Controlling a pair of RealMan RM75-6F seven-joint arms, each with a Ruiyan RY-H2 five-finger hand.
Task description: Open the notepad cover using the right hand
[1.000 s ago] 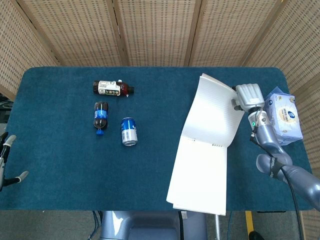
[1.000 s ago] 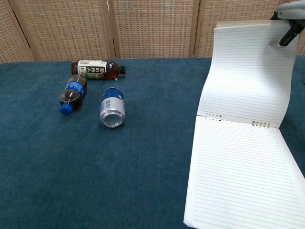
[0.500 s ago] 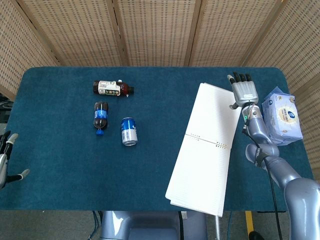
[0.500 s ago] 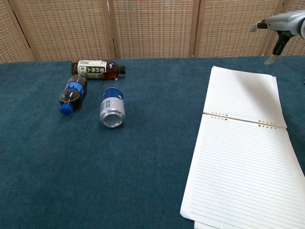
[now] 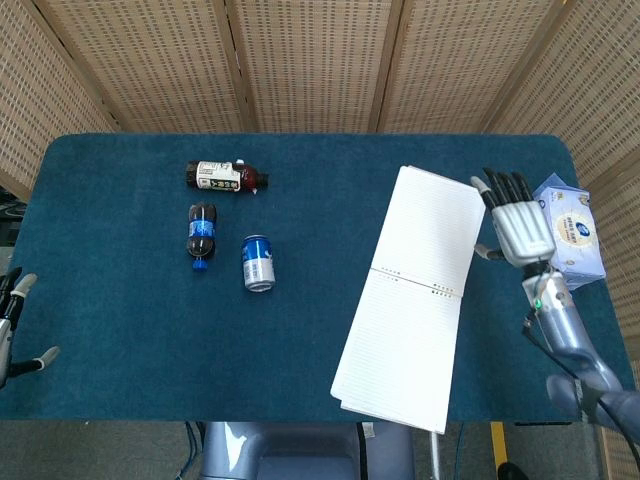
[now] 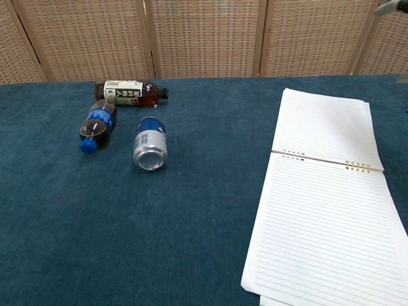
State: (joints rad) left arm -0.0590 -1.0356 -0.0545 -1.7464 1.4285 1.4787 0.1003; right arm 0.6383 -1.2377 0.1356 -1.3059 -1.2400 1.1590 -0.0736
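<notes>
The fingers [image 5: 505,187] of the right hand [image 5: 521,228] are spread and straight, pinching nothing, and the hand hangs beside the notepad's right edge, apart from the paper and just left of the blue tissue box [image 5: 570,230]. The notepad [image 5: 412,297] lies open and flat on the tabletop [image 5: 120,300], its cover [image 5: 432,222] folded over to the far side of the binding so that lined pages face up on both halves. Judged from that, the opening looks done, and what is left is to clear away cleanly: lift the hand up and out to the right without catching the cover's edge, and mind the tissue box close by. If the cover springs up, a light press of flat fingers near the binding should settle it better than pushing at the free corner. The left hand [image 5: 12,320] shows only at the frame's left edge, low by the tabletop's side, holding nothing, fingers apart. Well away on the left lie a tea bottle [image 5: 226,176], a cola bottle [image 5: 201,233] and a blue can [image 5: 258,263], all on their sides.
</notes>
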